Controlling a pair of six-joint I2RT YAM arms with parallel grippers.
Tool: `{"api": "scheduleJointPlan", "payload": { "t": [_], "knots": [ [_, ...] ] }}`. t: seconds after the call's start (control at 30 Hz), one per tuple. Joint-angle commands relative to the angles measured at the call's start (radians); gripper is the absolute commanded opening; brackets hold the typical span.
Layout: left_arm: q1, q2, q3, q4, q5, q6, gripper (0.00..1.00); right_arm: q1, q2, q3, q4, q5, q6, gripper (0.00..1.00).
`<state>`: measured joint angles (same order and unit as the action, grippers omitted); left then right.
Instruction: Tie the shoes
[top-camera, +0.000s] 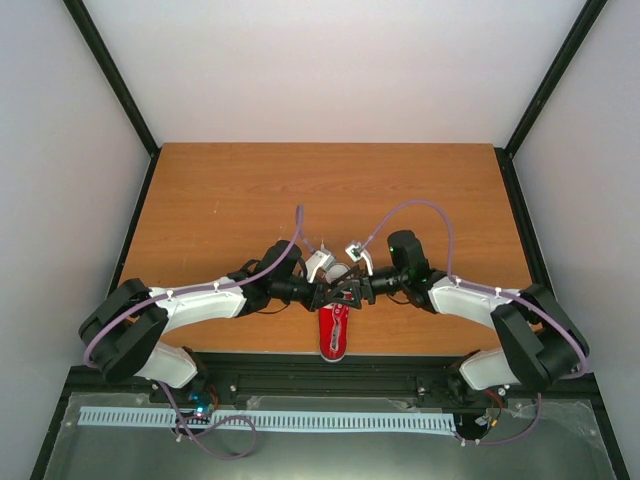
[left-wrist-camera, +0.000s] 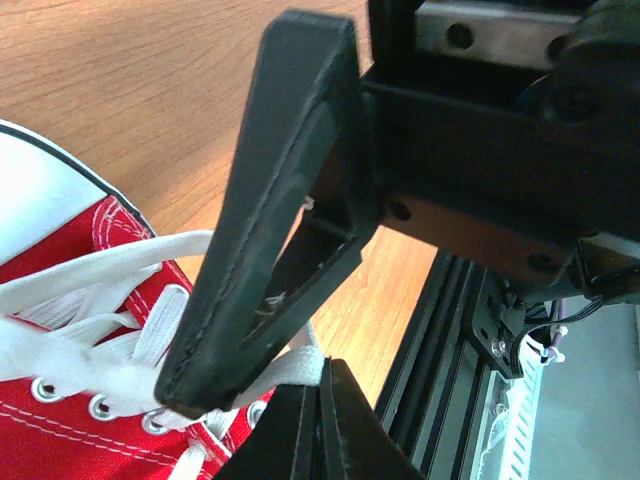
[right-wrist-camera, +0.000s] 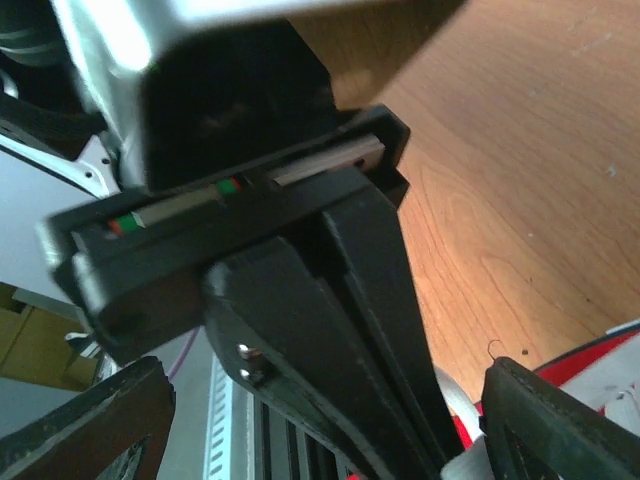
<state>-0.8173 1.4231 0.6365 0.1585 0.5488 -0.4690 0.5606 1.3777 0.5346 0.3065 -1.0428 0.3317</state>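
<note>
The left arm reaches in from the left toward the middle of the wooden table (top-camera: 230, 200). The left gripper (left-wrist-camera: 322, 400) has its jaws pressed together, and a white lace (left-wrist-camera: 300, 368) comes out from between them, so it is pinching that lace just above the eyelets.

The red sneaker (top-camera: 335, 338) lies between the two arms at the near edge of the table, set at right angles to that edge and directly below the point where the grippers meet. In the left wrist view its red canvas, white toe cap and crossed laces fill the lower left corner.

The right arm comes in from the right. The right gripper (top-camera: 357, 291) stands with its fingers (right-wrist-camera: 560, 420) spread wide apart and clamps nothing. The left gripper's black body sits between those fingers. One right finger crosses the left wrist view, slanting down to the laces just beside the pinched one.
</note>
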Motion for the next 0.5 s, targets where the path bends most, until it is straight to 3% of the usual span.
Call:
{"api": "scheduleJointPlan", "payload": {
  "t": [0.0,0.47],
  "knots": [
    [-0.003,-0.01,0.02,0.062,0.023,-0.015,0.01,0.01,0.041,-0.002,0.012,-0.022,-0.057,0.83],
    [0.005,-0.007,0.024,0.067,-0.011,-0.048,0.01,0.019,0.075,-0.077,0.029,0.018,-0.08,0.81]
  ]
}}
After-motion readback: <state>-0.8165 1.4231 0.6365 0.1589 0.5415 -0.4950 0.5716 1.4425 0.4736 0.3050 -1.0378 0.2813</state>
